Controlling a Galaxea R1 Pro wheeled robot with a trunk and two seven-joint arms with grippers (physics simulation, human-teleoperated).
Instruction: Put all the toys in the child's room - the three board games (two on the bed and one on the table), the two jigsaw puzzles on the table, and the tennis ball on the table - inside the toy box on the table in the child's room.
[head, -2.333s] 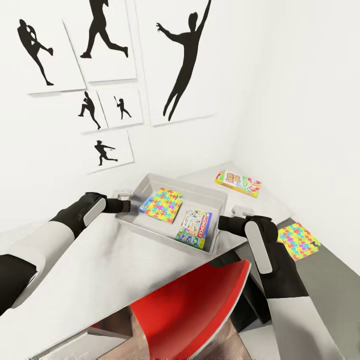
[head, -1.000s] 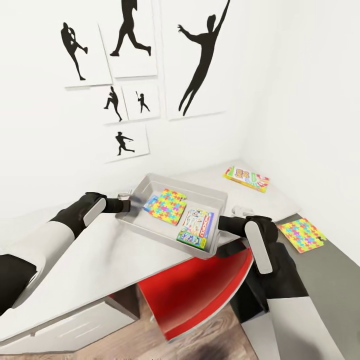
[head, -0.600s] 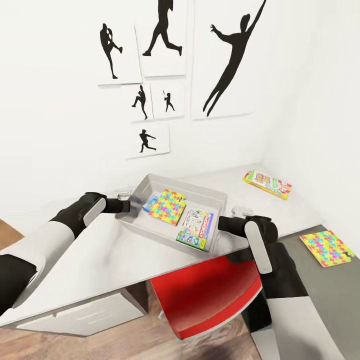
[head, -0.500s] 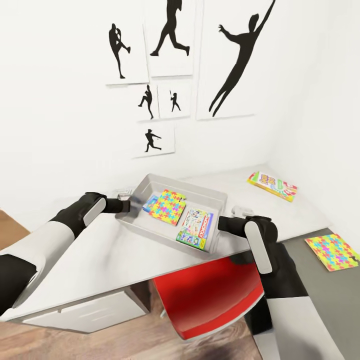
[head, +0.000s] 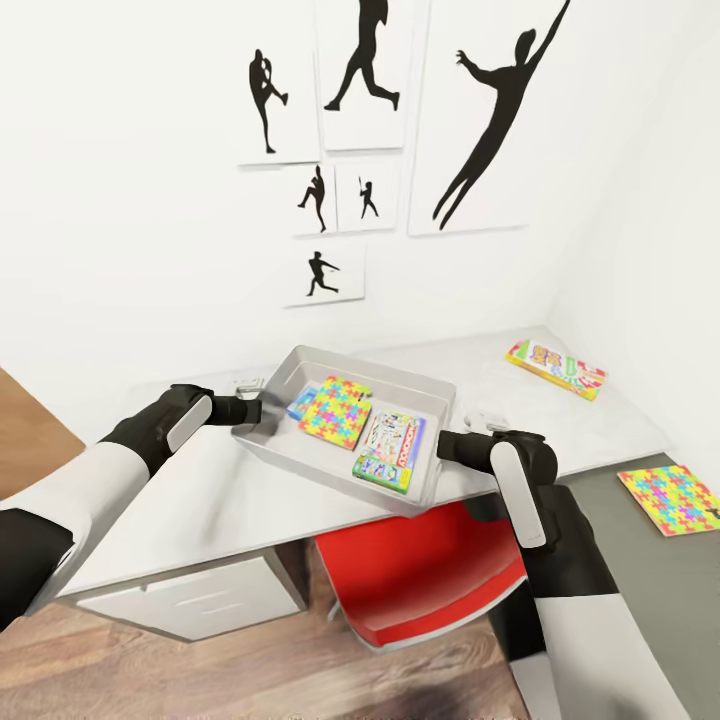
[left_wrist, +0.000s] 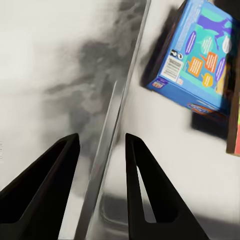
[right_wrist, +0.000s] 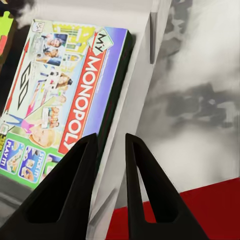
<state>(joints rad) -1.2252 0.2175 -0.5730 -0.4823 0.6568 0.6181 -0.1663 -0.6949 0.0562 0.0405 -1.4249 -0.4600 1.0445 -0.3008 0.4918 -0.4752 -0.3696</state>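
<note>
Both my grippers hold the light grey toy box (head: 380, 368) just over the table (head: 200, 490). My left gripper (head: 255, 408) (left_wrist: 101, 137) is shut on its left rim (left_wrist: 107, 150). On the right wall (right_wrist: 145, 65) my right gripper (head: 440, 447) (right_wrist: 111, 136) is shut too. Inside lie a jigsaw puzzle (head: 335, 410), a Monopoly board game (head: 393, 450) (right_wrist: 60, 85) and a blue board game (left_wrist: 197, 55) tucked under the puzzle. The Skip-Bo board game (head: 556, 368) lies at the table's far right. A second jigsaw puzzle (head: 680, 497) rests on the lower dark-grey top. The tennis ball is out of view.
A red chair (head: 420, 580) stands tucked under the table below the toy box. White walls with black sports silhouettes (head: 495, 110) close off the back and right. Pale drawer fronts (head: 190, 600) and wood plank floor (head: 30, 430) lie to the left.
The whole view has swung, so the wall pictures, Skip-Bo box and loose puzzle sit further right and floor appears at left. The toy box stays held between both grippers.
</note>
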